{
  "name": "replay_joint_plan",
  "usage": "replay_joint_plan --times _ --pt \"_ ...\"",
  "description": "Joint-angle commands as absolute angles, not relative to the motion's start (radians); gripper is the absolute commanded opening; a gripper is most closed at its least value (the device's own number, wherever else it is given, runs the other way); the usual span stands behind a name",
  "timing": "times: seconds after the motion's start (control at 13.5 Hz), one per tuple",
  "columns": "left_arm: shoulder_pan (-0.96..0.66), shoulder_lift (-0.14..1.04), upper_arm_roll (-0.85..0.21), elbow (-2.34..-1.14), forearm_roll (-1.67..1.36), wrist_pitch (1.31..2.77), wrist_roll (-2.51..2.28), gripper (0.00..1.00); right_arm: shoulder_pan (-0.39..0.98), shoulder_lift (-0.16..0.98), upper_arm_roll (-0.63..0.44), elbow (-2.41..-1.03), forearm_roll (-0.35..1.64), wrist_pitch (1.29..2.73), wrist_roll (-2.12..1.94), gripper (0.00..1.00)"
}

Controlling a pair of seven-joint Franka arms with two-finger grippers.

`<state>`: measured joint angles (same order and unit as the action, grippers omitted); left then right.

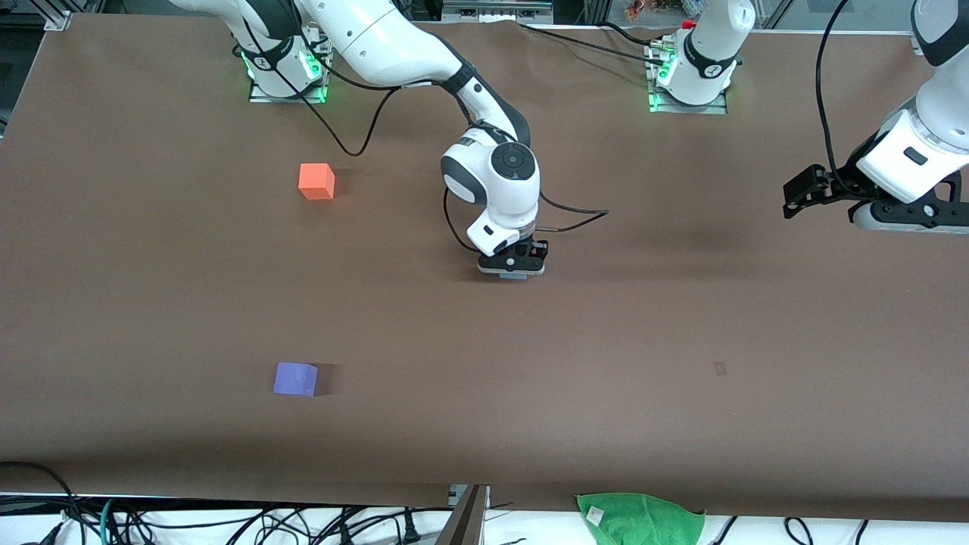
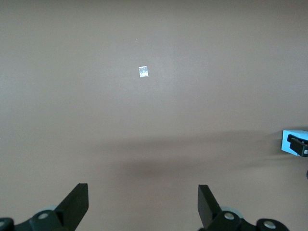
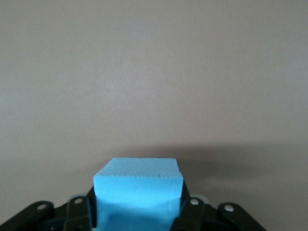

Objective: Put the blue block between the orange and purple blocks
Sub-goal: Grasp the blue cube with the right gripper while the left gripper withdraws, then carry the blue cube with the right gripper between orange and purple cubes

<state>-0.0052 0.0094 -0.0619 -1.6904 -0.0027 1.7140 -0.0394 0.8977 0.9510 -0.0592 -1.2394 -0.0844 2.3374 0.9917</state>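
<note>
Front view: right gripper (image 1: 513, 274) sits at frame centre, low over the table (image 1: 606, 341), with only a sliver of the blue block (image 1: 515, 277) showing beneath the fingers. Orange block (image 1: 316, 182) lies in the upper left of the frame, purple block (image 1: 295, 379) in the lower left, well apart, the lane between them bare. Left gripper (image 1: 791, 198) hovers at the right edge, upper half; that arm waits. A green cloth (image 1: 640, 516) hangs off the bottom edge. Left wrist view: the left fingers (image 2: 77, 202) stand wide apart at the bottom of the frame with nothing between them; the blue block (image 2: 291, 143) shows at the right edge, partly covered by the right gripper. A small pale mark (image 2: 143, 71) sits on the table upper centre. Right wrist view: blue block (image 3: 138, 192) fills the bottom centre, clamped between the right fingers (image 3: 77, 214). Judgement: the grasp is made, carry not yet begun. Next move calls for a lift, travel toward the right arm's end of the table, and a set-down midway between orange and purple.
</note>
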Motion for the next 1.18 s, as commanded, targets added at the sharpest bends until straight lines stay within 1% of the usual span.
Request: replay_joint_plan --times 0.0,0.15,0.3,0.44,0.52,0.67,0.81,0.96,1.11 --pt "-0.008 0.002 -0.066 -1.689 0.018 1.706 -0.031 1.0 0.844 0.934 -0.049 -1.22 -0.071 2.316 0.919 0.33" --pt "-0.006 0.002 -0.064 -1.689 0.018 1.706 -0.029 1.0 0.789 0.888 -0.049 -1.232 0.012 2.283 0.821 0.33" --pt "-0.006 0.002 -0.064 -1.69 0.018 1.703 -0.029 1.0 0.712 0.826 -0.051 -1.264 0.089 2.193 0.651 0.34" --pt "-0.008 0.002 -0.066 -1.69 0.018 1.703 -0.031 1.0 0.625 0.752 -0.054 -1.331 0.118 2.1 0.502 0.34" --pt "-0.008 0.002 -0.067 -1.689 0.018 1.703 -0.031 1.0 0.583 0.7 -0.058 -1.401 0.118 2.089 0.438 0.34" --pt "-0.008 0.0 -0.069 -1.69 0.018 1.7 -0.031 1.0 0.476 0.583 -0.06 -1.591 0.118 2.109 0.289 0.36" --pt "-0.008 0.0 -0.069 -1.69 0.018 1.698 -0.031 1.0 0.381 0.497 -0.061 -1.746 0.12 2.153 0.177 0.36" --pt "-0.006 0.0 -0.069 -1.69 0.018 1.698 -0.031 1.0 0.353 0.445 -0.064 -1.88 0.118 2.247 0.166 0.36" --pt "-0.006 0.002 -0.069 -1.69 0.018 1.7 -0.031 1.0 0.353 0.428 -0.084 -1.981 0.12 2.354 0.166 0.36"
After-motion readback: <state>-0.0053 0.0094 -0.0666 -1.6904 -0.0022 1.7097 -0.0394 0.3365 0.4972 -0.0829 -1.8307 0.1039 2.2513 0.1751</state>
